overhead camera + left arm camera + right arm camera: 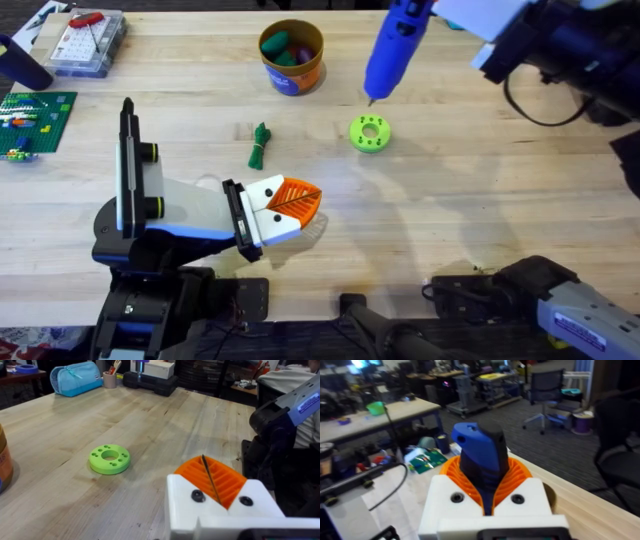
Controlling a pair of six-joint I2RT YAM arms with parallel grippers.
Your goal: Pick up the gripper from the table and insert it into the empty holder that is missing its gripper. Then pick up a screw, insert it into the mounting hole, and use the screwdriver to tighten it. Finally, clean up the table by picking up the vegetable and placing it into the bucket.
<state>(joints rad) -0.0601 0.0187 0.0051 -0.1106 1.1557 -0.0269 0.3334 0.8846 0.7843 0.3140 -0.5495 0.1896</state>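
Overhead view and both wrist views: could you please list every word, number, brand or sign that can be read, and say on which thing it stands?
No text can be read.
Bucket: blue label band, print too blurred to read.
Right arm's white label: dark print, too small to read.
The same arm's blue label in the left wrist view: white marks, unreadable.
Screwdriver: no marking visible.

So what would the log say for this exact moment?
right hand: shut on screwdriver, bit over green disc | left hand: shut, empty | vegetable: on table

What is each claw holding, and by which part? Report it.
Right claw grips the screwdriver by the black part of its handle. Left claw holds nothing.
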